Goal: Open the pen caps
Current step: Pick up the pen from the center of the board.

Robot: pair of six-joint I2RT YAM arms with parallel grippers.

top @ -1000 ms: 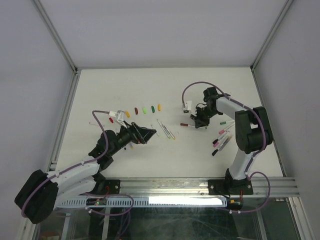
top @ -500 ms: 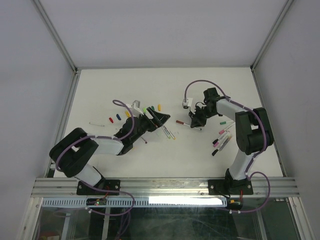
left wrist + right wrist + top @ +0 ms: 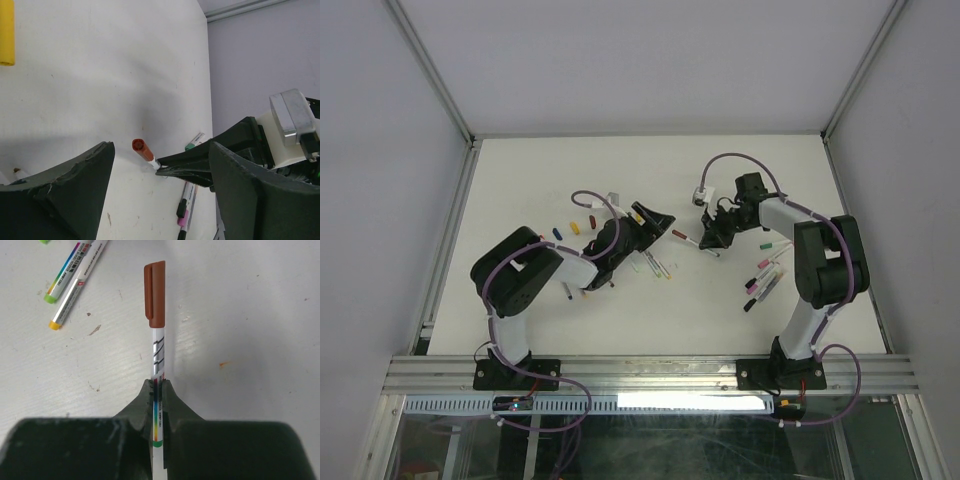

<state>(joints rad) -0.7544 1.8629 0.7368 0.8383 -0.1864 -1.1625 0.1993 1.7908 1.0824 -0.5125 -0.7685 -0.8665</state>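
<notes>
The right gripper is clamping one white pen by its barrel, with both fingers pressed tight against it. The pen's single brown cap is sitting firmly on the far end, pointing out over the white table toward the left arm. The left gripper is reaching across with its two jaws standing wide apart. The brown cap is lying just ahead of the gap between them, touching neither one. Left of that arm, three loose pen caps are showing in a row on the table: a blue cap, a yellow cap and a red cap. The arm is hiding part of what lies further along the row. Two uncapped barrels are lying side by side near the held pen, one green-ended and one yellow-ended. Beyond the right gripper, the left wrist view is picking out four capped pens: one green-capped, two black-capped and one pink-capped.
</notes>
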